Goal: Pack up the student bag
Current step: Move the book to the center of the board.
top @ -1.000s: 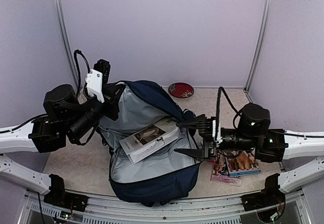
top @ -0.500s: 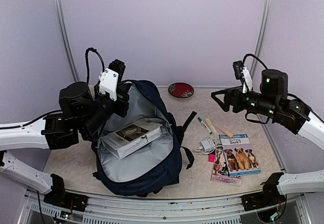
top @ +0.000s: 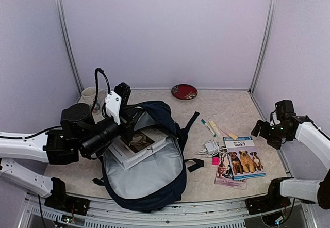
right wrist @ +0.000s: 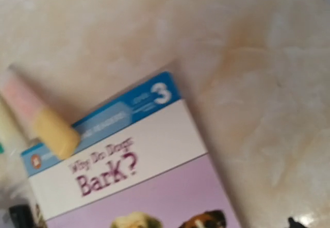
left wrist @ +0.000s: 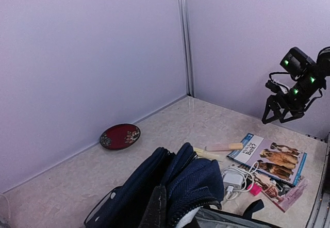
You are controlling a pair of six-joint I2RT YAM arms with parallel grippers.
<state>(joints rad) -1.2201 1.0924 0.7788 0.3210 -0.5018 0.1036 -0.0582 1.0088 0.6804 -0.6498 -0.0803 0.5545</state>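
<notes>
Two arms divided the job. The left gripper (top: 132, 120) was clamped shut on the navy upper rim of the student bag (top: 178, 182). It seemed to hold that edge up so that the mouth gaped and the grey lining faced the ceiling. The bag lay on the table (top: 232, 104) by the left arm, with a pale book (top: 138, 144) resting half inside its opening.

Well to the right of the bag, the right gripper (top: 260, 130) hung with jaws spread and empty. Its camera looked down on a dog reader (right wrist: 129, 166), probably the next thing to pick up.

Between the bag and that reader lay a white charger (top: 210, 148) and a pen (top: 208, 127). A highlighter (right wrist: 38, 119) touched the reader's top corner. Behind the bag sat a red plate (top: 184, 91).
</notes>
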